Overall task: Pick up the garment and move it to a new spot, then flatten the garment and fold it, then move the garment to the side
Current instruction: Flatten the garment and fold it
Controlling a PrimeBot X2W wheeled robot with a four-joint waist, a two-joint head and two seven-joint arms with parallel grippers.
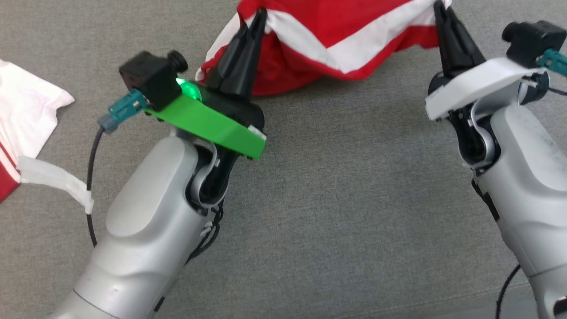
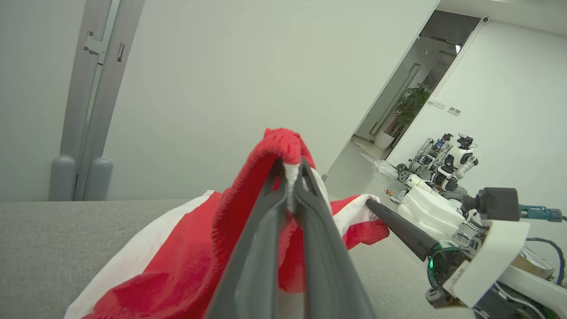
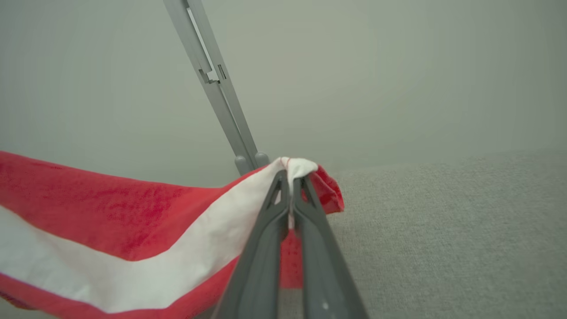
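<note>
Garment (image 1: 328, 40), red with white bands, hangs strung between two grippers at 12 o'clock of the head view, its middle sagging down to the grey fabric surface (image 1: 345, 208). Nearest, two pale forearms rise from 7 and 4 o'clock, both angled up toward the cloth with wrists bent. Between them the grey surface lies bare and wide from 6 o'clock up to the cloth's lower edge. The left gripper (image 1: 261, 12) is pinched tight on a red-and-white fold at 11 o'clock. The right gripper (image 1: 439, 5) is clamped the same way on the opposite corner at 1 o'clock. One second garment (image 1: 26, 110), white with red, lies flat at 9 o'clock, well apart and cut by the picture's edge. Farther off, in the left wrist view, the surface's far edge meets a pale wall, with a doorway (image 2: 416, 88) at 2 o'clock and parked robots (image 2: 443, 164) near it.
</note>
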